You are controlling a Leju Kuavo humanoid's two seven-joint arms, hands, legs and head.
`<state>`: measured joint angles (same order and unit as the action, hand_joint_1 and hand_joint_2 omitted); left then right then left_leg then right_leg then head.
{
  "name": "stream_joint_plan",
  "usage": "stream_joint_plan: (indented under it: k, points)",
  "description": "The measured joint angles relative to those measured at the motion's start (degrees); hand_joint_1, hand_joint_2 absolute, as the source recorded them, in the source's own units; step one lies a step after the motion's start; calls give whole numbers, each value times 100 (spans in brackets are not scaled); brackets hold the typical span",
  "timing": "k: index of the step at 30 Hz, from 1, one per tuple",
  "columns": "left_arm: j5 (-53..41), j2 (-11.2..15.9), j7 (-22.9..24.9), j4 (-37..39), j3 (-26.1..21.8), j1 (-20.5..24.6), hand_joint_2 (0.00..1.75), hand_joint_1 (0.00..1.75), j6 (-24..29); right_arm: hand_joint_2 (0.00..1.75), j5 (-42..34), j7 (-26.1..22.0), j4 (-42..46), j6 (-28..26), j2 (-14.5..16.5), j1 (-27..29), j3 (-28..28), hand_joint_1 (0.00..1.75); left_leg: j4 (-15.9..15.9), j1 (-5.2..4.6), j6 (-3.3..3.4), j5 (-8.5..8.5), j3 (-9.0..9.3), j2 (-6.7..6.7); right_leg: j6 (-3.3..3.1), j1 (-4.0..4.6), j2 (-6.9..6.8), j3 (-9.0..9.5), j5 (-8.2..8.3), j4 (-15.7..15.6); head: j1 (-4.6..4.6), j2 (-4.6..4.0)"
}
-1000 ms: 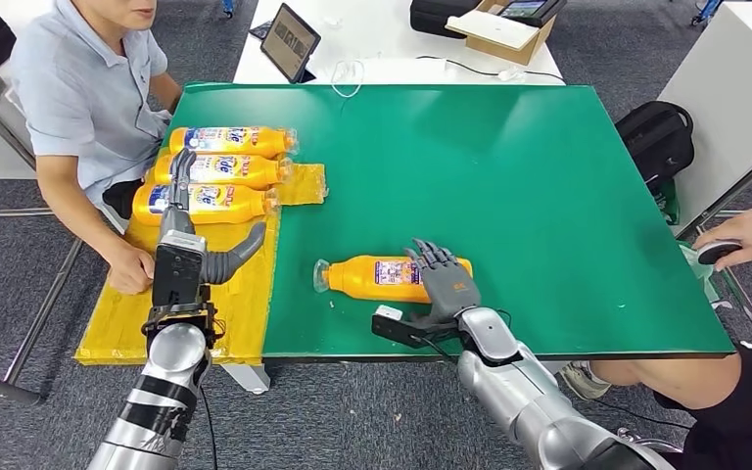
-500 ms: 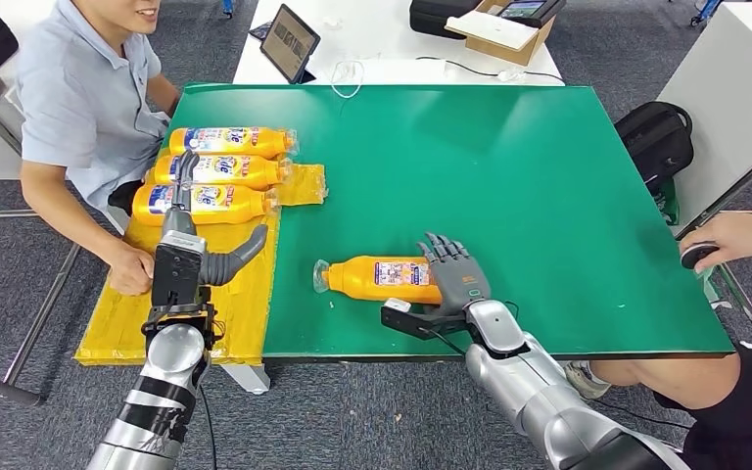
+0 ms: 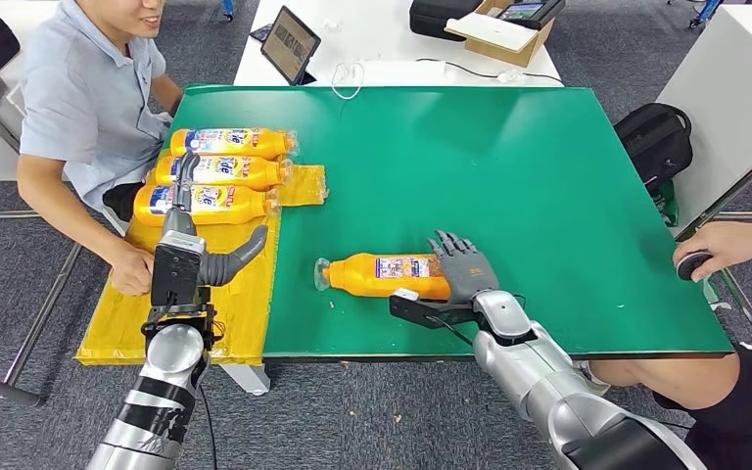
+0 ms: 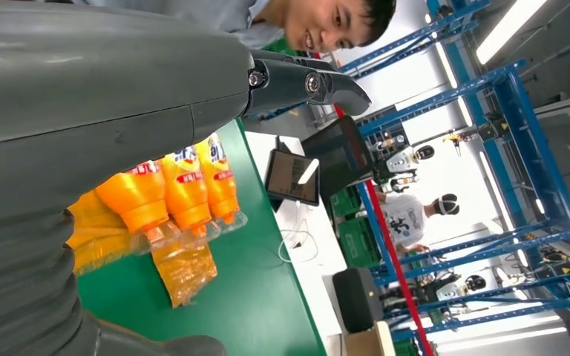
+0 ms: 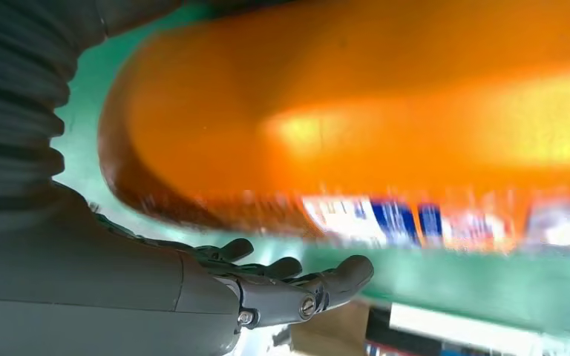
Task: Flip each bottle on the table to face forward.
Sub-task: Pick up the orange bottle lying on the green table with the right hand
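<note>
An orange bottle (image 3: 387,275) is seen lying on its side on the green desk (image 3: 509,166), near the front edge, with its cap end turned toward the robot's left and a label with small print facing up. The right hand (image 3: 463,270) is placed at the bottle's base end, fingers spread and extended; nothing is gripped, and whether the bottle is touched cannot be told. In the right wrist view the bottle is shown blurred and close beside the straightened fingers (image 5: 297,285). Three more orange bottles (image 3: 217,170) are laid side by side on a yellow mat (image 3: 240,299) at the desk's left side. The left hand (image 3: 188,230) is held over that mat, fingers apart, empty. A seated person (image 3: 83,108) is seen beside the mat.
</note>
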<state>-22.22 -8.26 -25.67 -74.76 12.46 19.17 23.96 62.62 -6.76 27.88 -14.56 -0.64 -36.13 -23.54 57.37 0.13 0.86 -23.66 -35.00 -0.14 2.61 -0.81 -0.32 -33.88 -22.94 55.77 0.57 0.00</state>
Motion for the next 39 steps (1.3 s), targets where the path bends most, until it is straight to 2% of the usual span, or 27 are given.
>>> stream_joint_plan:
  k: [3, 6, 7, 12, 14, 16, 23, 27, 29, 34, 39]
  points:
    - [78, 0, -21, 13, 0, 11, 175, 0, -37, 175, -193, -171, -77, 212, -13, -17, 62, 131, 0, 0, 0, -1, 5, 1, 0, 0, 2, 3, 0, -1, 0, 0]
    - [127, 0, -41, 24, 2, 22, 175, 0, -60, 175, -312, -286, -147, 263, -18, -50, 129, 115, 0, 0, 1, -1, 11, 3, 0, 0, 1, 6, 0, -1, -1, 0]
    - [138, 1, -47, 25, 2, 23, 175, 0, -61, 175, -342, -319, -167, 265, -17, -63, 145, 115, 0, 0, 1, 0, 12, 2, 0, 0, 0, 7, 0, -1, -1, 0]
    - [219, 12, -93, 88, 2, 68, 175, 0, -74, 175, -598, -647, -244, 343, -10, -119, 243, 126, 0, 0, 1, 0, 13, 3, 0, 0, 0, 10, 0, -1, 1, 0]
    - [250, 15, -115, 131, 2, 100, 175, 0, -99, 175, -742, -862, -261, 353, -3, -115, 293, 156, 0, 0, 1, 0, 13, 3, 0, 0, 1, 10, 0, -1, 0, 0]
    - [258, 17, -130, 155, 4, 116, 175, 0, -123, 175, -885, -1093, -267, 347, 13, -89, 335, 174, 0, 0, 1, -1, 13, 6, 0, 1, 3, 9, 0, -1, -1, 0]
    - [315, 17, -163, 163, 9, 119, 175, 0, -169, 175, -1449, -1667, -189, 328, 93, 70, 406, 175, -1, 2, -2, -6, 18, 26, -1, 3, 22, 6, 0, -1, 0, 0]
    - [510, -14, -492, 160, 4, 93, 175, 0, 4, 175, -2064, -2064, -17, 314, 175, 280, 558, 175, -3, 4, -2, -5, 16, 25, -1, 3, 22, 6, 1, 0, -1, 0]
    - [767, -64, -645, 159, -8, 52, 175, 0, 57, 175, -2352, -2241, 100, 219, 245, 413, 670, 175, -2, 3, -2, -5, 13, 25, -1, 3, 21, 5, 1, 1, 0, 0]
    - [2117, -268, -780, 87, -98, -308, 175, 0, -258, 175, -3221, -2703, 703, -176, 449, 971, 1043, 175, -2, 2, -2, -5, -14, 17, -1, 2, 18, -14, -1, 1, -1, 0]
    - [2425, -338, -860, -37, -114, -611, 175, 0, -251, 175, -3505, -2786, 1347, -307, 563, 1422, 1229, 175, -1, 2, -2, -5, -40, 11, -1, 1, 13, -39, -1, 1, -1, 0]
